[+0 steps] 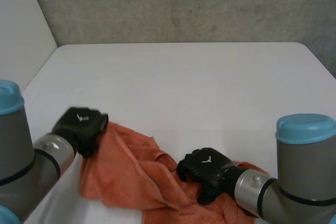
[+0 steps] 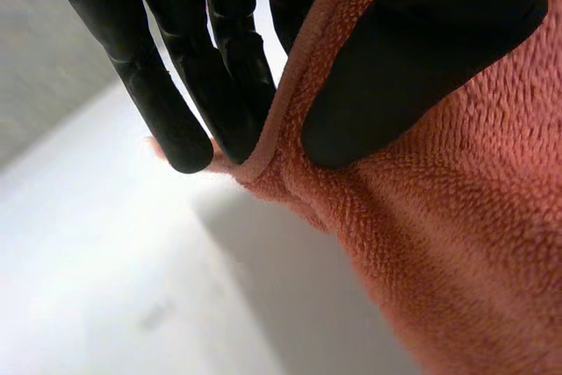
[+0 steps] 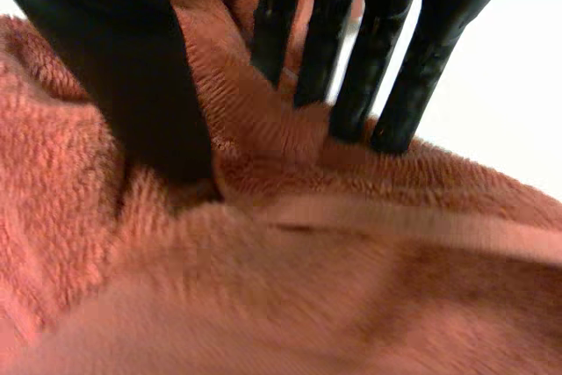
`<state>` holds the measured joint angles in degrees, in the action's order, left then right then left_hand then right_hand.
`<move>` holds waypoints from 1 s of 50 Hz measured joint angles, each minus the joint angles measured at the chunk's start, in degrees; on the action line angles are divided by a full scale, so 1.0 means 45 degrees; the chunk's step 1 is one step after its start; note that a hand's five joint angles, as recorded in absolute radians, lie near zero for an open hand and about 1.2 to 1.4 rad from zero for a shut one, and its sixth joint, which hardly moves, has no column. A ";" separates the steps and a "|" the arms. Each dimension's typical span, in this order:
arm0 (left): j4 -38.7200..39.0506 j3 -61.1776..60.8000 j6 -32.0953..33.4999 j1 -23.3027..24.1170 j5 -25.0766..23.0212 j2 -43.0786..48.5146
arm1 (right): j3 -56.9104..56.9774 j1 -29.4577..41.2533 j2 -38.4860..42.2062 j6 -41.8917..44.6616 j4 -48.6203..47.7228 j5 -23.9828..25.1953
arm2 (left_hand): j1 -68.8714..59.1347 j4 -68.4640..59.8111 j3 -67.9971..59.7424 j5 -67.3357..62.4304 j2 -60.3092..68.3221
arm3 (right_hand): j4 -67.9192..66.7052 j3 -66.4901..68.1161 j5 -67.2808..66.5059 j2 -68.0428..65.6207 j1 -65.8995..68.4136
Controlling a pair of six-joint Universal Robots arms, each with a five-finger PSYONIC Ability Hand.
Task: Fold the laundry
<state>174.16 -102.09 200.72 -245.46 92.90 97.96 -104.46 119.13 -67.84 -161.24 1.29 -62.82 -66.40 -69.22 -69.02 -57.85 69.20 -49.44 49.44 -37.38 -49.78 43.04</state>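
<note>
An orange towel (image 1: 131,177) lies crumpled at the near edge of the white table (image 1: 184,87). Its long axis runs side to side between the two arms, slanting a little nearer to the robot toward its right end. The far half of the table is bare.

The left hand (image 1: 81,128) is at the towel's left end, on the upper corner. In its wrist view the straight fingers (image 2: 219,68) lie on one face of the cloth and the thumb (image 2: 413,68) on the other, with the hem (image 2: 290,85) running up between them, so this hand pinches the towel's edge. That corner is raised off the table.

The right hand (image 1: 205,167) sits on the heap to the right of the towel's middle. Its wrist view has the thumb (image 3: 132,76) dug into the pile on one side and the fingers (image 3: 386,76) on the other, with a ridge of cloth bunched between them. It grips a gather of towel, not a clean corner. A hem band (image 3: 421,226) crosses just beyond the fingertips.

Both hands are on the cloth, so the next move probably turns on the line between them. The towel's length lies along that line, and the slack is heaped between the hands and under the right one. Drawing the hands apart along this axis and out over the bare table should open the towel flat. The left grip is the surer one. The right grip may slip, or carry a doubled layer with it
</note>
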 measured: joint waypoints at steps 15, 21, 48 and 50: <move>0.2047 0.4482 -0.0405 0.0350 0.0225 0.0369 | 0.5317 -0.0331 -0.0114 -0.2180 -0.1649 -0.3122 | -0.0111 -0.0104 -0.0095 -0.0084 0.0090 | -0.4137 0.4056 -0.4095 -0.3939 0.2615; 0.4259 0.6734 -0.1267 0.0289 0.0587 0.0603 | 0.7753 -0.0867 -0.0876 -0.2218 -0.2980 -0.4455 | -0.0111 -0.0106 -0.0112 -0.0084 0.0101 | -0.4138 0.4060 -0.4096 -0.3939 0.2615; 0.3387 -0.2740 -0.2066 0.1409 0.1295 0.0719 | 0.4286 -0.0845 -0.0383 0.0013 -0.0198 -0.3020 | 1.0661 0.9995 0.9994 1.0103 -1.0294 | -0.4136 0.4147 -0.4225 -0.3939 0.2615; 0.2323 -0.2327 -0.2294 0.1680 0.1366 0.0581 | 0.4375 -0.0868 -0.0388 0.0100 -0.0165 -0.3021 | 1.1071 1.1900 1.1871 1.1445 -1.1875 | -0.4136 0.4147 -0.4225 -0.3939 0.2615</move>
<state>184.62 -112.56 190.40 -237.89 99.05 100.57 -84.77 115.22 -69.59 -160.79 0.55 -76.41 -16.58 -15.67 -15.60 -6.34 15.76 -68.06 68.10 -56.39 -67.51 54.81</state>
